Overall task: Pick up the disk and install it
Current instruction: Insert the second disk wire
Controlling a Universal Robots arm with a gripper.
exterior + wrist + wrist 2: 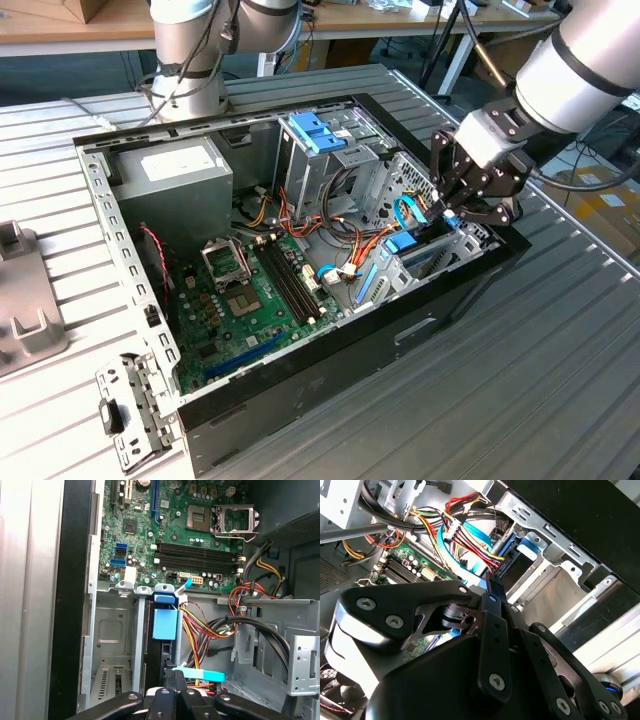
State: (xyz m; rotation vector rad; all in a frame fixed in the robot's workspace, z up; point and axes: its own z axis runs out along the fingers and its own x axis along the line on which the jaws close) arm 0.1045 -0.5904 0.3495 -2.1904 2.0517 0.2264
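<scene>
1. As seen in the exterior view, the gripper (452,212) hangs over the open computer case (300,390) at the exterior view's right, above the disk (403,243) seated upright in its bay.
2. Second wrist view: the fingers (495,592) lie together, their tips at the disk (512,562) edge; they do not grip it.
3. First wrist view: the disk (164,622) stands in the bay beside the motherboard (170,535).

This is a robotics lab or workshop. An opened black desktop computer case (330,370), its green motherboard (250,300) bared, lies on a ribbed silver aluminium tabletop (520,380) to which a grey robot arm base (190,60) is bolted. Behind stand long wooden workbenches (60,30) with cables, and brown cardboard boxes (605,210) sit on the floor.
</scene>
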